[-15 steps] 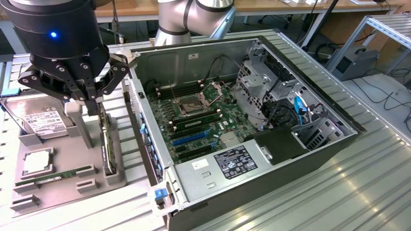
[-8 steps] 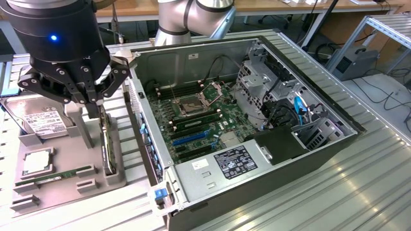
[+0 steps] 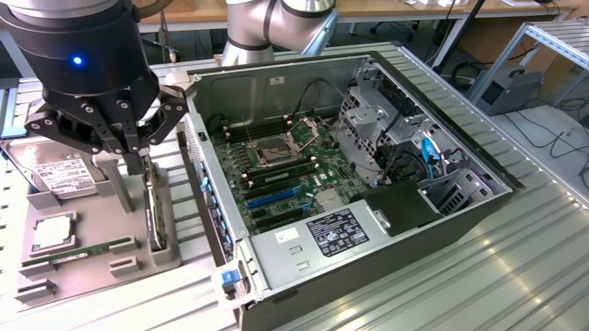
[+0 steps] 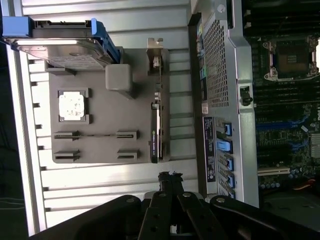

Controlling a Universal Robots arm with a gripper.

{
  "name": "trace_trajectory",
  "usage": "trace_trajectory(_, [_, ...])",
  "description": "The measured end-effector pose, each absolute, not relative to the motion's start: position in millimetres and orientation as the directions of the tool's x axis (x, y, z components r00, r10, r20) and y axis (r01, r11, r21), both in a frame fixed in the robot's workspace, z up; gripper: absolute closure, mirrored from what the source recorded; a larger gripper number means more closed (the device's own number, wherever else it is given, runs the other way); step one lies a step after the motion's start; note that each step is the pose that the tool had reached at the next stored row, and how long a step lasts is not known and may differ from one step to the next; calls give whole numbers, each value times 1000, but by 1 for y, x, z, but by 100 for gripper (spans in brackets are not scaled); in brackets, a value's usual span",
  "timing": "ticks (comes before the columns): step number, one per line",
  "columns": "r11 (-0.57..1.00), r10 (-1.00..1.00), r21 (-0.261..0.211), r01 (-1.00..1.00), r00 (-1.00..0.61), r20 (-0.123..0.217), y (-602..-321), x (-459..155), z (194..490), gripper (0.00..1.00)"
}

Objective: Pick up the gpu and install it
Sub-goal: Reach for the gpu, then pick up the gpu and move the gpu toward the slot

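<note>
Exterior view
- The gripper (image 3: 140, 162) hangs from the black arm in the upper part of the exterior view's left, its fingers pinched together with nothing between them
- Its tips are well above the grey holder (image 3: 92, 272), and only overlap a grey post and the upper end of the gpu (image 3: 154, 217) in this view
- The gpu stands on its long edge in a slot on the side of the holder nearest the computer case (image 3: 414, 255)
- A hard drive (image 3: 60, 176) with a white label leans at the far end of the holder, a processor chip (image 3: 52, 231) lies flat in the middle, and a green memory stick (image 3: 78, 253) lies in front of it
- The case lies open on the slatted metal table (image 3: 515, 262), filling the centre and the exterior view's right, with the motherboard (image 3: 294, 172) exposed inside

Wrist view
- The gripper (image 4: 170, 176) shows its two fingers closed against each other, empty
- The gpu (image 4: 156, 125) stands edge-on in its slot along the side of the holder (image 4: 105, 115) that faces the case (image 4: 220, 60), its silver bracket at the end farther from the fingertips
- The fingertips stand just past the card's near end, apart from it
- The hard drive (image 4: 60, 47) in a blue frame and the processor chip (image 4: 72, 106) sit on the holder's other side
- The motherboard (image 4: 285, 100) shows inside the case
</note>
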State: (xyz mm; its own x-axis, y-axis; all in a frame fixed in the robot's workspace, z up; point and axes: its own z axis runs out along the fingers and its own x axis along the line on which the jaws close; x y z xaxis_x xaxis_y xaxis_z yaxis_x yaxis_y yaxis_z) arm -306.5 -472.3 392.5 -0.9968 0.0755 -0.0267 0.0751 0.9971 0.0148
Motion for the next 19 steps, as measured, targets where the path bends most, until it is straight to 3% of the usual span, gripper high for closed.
trace_trajectory(19, [997,75,15,75,-997,-27,-476,-307,392,89])
